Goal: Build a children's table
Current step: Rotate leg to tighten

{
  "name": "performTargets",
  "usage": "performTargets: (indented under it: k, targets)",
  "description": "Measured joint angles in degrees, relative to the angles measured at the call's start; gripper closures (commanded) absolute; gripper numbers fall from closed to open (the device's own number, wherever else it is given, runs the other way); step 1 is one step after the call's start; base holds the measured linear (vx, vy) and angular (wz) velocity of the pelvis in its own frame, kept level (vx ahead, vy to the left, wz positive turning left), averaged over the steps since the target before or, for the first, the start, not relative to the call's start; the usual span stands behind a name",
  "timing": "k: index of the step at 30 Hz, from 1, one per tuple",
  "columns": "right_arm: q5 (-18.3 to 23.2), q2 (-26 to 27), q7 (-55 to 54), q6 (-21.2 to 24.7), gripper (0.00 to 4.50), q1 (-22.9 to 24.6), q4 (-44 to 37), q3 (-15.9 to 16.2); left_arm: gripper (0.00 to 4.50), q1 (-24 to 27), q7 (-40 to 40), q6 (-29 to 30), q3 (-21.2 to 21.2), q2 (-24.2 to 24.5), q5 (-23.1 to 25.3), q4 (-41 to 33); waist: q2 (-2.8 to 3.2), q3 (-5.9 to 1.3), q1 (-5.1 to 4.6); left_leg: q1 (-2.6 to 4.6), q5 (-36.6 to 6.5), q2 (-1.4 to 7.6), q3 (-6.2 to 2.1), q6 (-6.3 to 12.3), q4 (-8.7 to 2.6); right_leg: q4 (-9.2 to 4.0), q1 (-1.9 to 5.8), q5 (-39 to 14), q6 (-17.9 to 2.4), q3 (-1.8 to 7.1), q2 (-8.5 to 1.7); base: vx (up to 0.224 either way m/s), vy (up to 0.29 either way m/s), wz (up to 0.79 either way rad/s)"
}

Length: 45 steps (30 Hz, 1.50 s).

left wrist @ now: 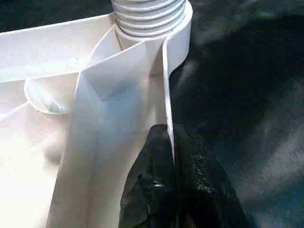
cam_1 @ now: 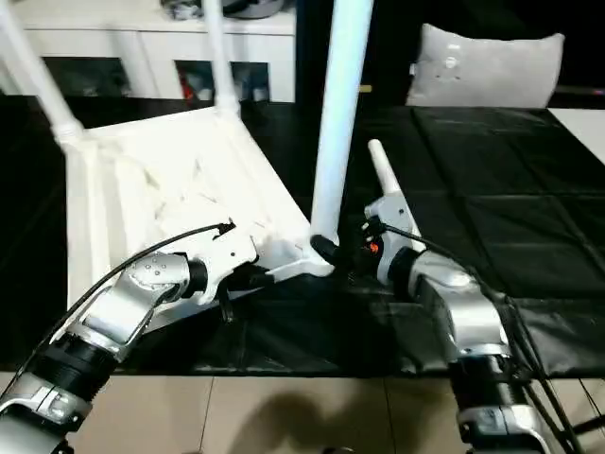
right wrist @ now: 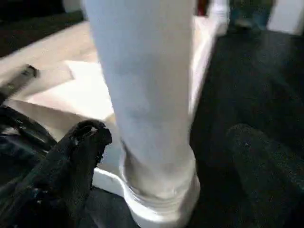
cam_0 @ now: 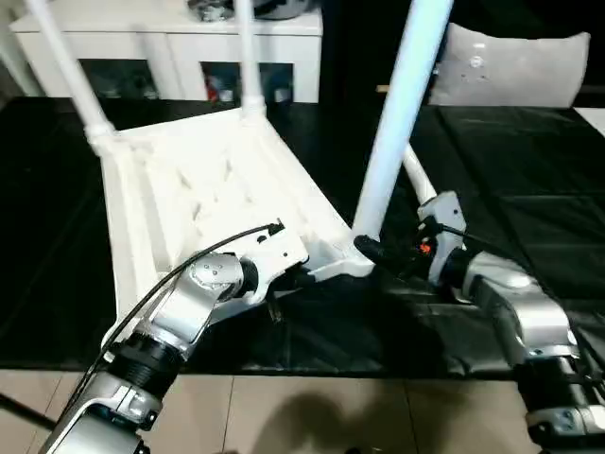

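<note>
The white tabletop (cam_0: 165, 203) lies upside down on the black work table, ribbed underside up. Three white legs stand in its corner sockets: two at the far corners (cam_0: 71, 71) (cam_0: 248, 57) and a tall one at the near right corner (cam_0: 402, 113). Another leg (cam_1: 383, 175) lies loose on the black cover behind my right wrist. My left gripper (left wrist: 172, 135) is shut on the tabletop's thin rim wall (left wrist: 166, 71), just short of the near right socket. My right gripper (right wrist: 166, 142) is open, one black finger (right wrist: 80, 147) on each side of the tall leg's base, not touching it.
A white cabinet with glass doors (cam_0: 170, 47) stands behind the table. A grey cushion (cam_0: 515, 66) sits at the back right. The work table's front edge (cam_0: 312, 364) runs just under my forearms, with tiled floor below.
</note>
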Motion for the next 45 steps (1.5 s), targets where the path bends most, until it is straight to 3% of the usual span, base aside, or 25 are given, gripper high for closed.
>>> performTargets:
  k: [10,16,21,28,31,33,39,45]
  targets:
    - [-0.5,-3.7,6.8,-0.8,0.08,1.9,-2.3,4.0,4.5,0.6,-4.9,-2.6,-0.9,2.8,-0.8,-0.9,-0.01,0.0,0.97,0.04,0.0,0.0,0.01,0.0,0.0,0.01,0.03,0.0,0.0,0.0,0.0,0.0,0.0,0.0]
    - [-3.8,-6.2,9.7,-5.2,0.08,1.5,1.0,6.6,4.5,0.5,-10.8,-7.6,-2.5,6.0,-1.4,-0.3,-0.02,0.0,2.18,0.03,0.0,-0.01,0.0,-0.01,0.07,0.02,0.05,0.0,0.0,0.0,-0.04,0.0,0.0,0.0]
    - [-4.3,-6.2,11.8,-5.7,0.08,0.8,2.5,8.1,4.5,-0.5,-13.0,-9.0,-3.3,7.0,-1.3,0.7,-0.02,0.0,2.33,0.07,0.0,-0.01,0.0,-0.02,0.19,0.21,0.08,0.0,0.0,0.01,-0.06,0.0,0.0,0.0]
    - [-3.2,-5.5,14.7,-6.4,0.81,0.2,4.4,8.3,4.5,-0.8,-14.8,-10.3,-4.1,7.6,-1.3,1.1,-0.02,0.0,2.76,0.11,0.0,0.0,-0.02,-0.06,0.48,0.53,0.08,0.0,0.0,0.04,-0.12,0.0,0.0,0.0]
    - [-2.9,-5.1,15.3,-6.6,0.93,0.1,4.8,8.4,4.5,-0.8,-15.0,-10.7,-4.2,7.6,-1.3,1.3,-0.02,0.0,2.82,0.11,0.0,0.0,-0.02,-0.07,0.55,0.6,0.09,0.0,0.0,0.03,-0.14,0.0,0.0,0.0]
    - [-2.7,-5.0,15.7,-6.6,1.29,0.1,5.3,8.4,4.5,-0.9,-15.0,-10.7,-4.2,7.6,-1.3,1.4,-0.02,0.0,2.81,0.1,0.0,0.0,-0.03,-0.07,0.57,0.6,0.09,0.0,0.0,0.03,-0.14,0.0,0.0,0.0]
    - [-2.5,-4.9,16.3,-6.6,1.7,-0.6,7.0,8.4,4.5,-1.0,-15.5,-10.7,-4.2,7.6,-1.3,1.5,-0.02,0.0,2.79,0.1,0.0,0.0,-0.02,-0.08,0.56,0.6,0.09,0.0,0.0,0.03,-0.14,0.0,0.0,0.0]
    - [-2.2,-4.5,16.8,-5.9,1.82,-1.0,7.9,8.3,4.5,-1.0,-15.8,-10.7,-4.2,7.7,-1.3,1.5,-0.03,-0.01,2.75,0.11,0.0,0.01,-0.02,-0.08,0.56,0.61,0.09,0.0,0.0,0.03,-0.13,0.0,0.0,0.0]
